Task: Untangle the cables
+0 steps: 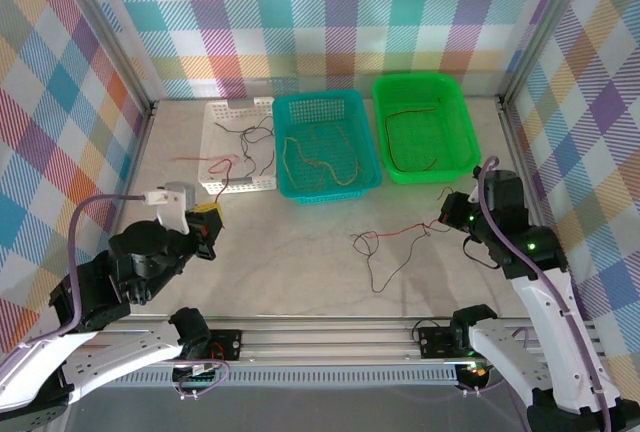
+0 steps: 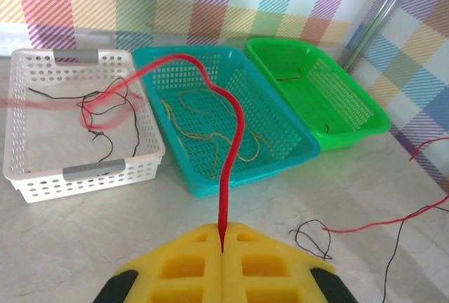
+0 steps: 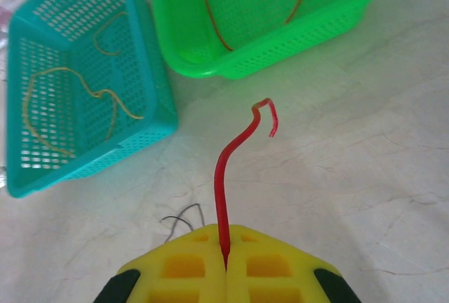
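Cables (image 1: 395,233) lie scattered across the table (image 1: 300,262) and in the three baskets along its far side. At about nine o'clock the left pincer (image 2: 223,241) is closed tight on one red cable (image 2: 230,135). That cable rises from between the yellow fingers (image 2: 182,268) and arcs toward the white basket (image 2: 42,180) at eleven o'clock, where it blurs among thin black cables (image 1: 255,139).

At about three o'clock the right pincer (image 3: 225,261) is likewise clamped on another red cable (image 3: 220,177), whose short free end stands up and hooks over. From where I stand, the rest of it trails across the bare table toward the centre. There it meets a loose black cable (image 1: 378,270) that loops toward six o'clock.

The teal basket (image 1: 320,98) at twelve o'clock holds yellowish cables (image 1: 310,164). The green basket (image 1: 420,79) at one o'clock holds a brown cable (image 1: 410,112).
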`<move>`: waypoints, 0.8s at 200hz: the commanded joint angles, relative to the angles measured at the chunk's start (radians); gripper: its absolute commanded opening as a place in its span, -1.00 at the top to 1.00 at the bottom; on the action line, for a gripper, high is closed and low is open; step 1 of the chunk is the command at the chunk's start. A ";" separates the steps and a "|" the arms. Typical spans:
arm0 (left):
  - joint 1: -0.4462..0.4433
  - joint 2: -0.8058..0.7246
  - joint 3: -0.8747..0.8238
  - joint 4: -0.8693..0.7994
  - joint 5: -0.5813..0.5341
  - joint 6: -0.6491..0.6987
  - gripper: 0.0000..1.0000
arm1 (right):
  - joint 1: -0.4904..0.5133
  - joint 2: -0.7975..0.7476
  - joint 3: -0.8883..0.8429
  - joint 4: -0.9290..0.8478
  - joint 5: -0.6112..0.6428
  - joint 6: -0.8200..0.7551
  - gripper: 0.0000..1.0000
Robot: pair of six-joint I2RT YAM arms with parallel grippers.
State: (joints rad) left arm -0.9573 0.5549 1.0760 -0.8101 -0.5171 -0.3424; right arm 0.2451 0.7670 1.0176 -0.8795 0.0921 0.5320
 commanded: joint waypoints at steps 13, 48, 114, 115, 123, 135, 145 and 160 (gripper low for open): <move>0.009 0.112 0.024 0.142 0.076 0.064 1.00 | -0.003 -0.020 0.090 0.035 -0.029 -0.032 1.00; 0.027 0.375 0.164 0.348 0.220 0.148 1.00 | -0.003 -0.024 0.076 0.052 -0.053 -0.026 1.00; 0.108 1.028 0.684 0.450 0.540 0.195 1.00 | -0.003 -0.122 0.024 0.109 -0.130 -0.040 1.00; 0.109 1.037 0.692 0.449 0.541 0.195 1.00 | -0.003 -0.122 0.023 0.109 -0.132 -0.040 1.00; 0.116 1.108 0.757 0.440 0.563 0.190 1.00 | -0.003 -0.132 0.024 0.107 -0.144 -0.041 1.00; 0.121 1.215 0.864 0.413 0.582 0.188 1.00 | -0.002 -0.143 0.028 0.102 -0.162 -0.043 1.00; 0.124 1.297 0.964 0.377 0.562 0.190 1.00 | -0.003 -0.153 0.037 0.096 -0.177 -0.048 1.00; 0.143 1.430 1.100 0.328 0.567 0.184 1.00 | -0.003 -0.164 0.055 0.075 -0.185 -0.058 1.00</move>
State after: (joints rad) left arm -0.8436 1.8427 1.9972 -0.4152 0.0071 -0.1673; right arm 0.2451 0.6243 1.0515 -0.8032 -0.0444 0.5064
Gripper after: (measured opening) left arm 0.042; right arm 0.067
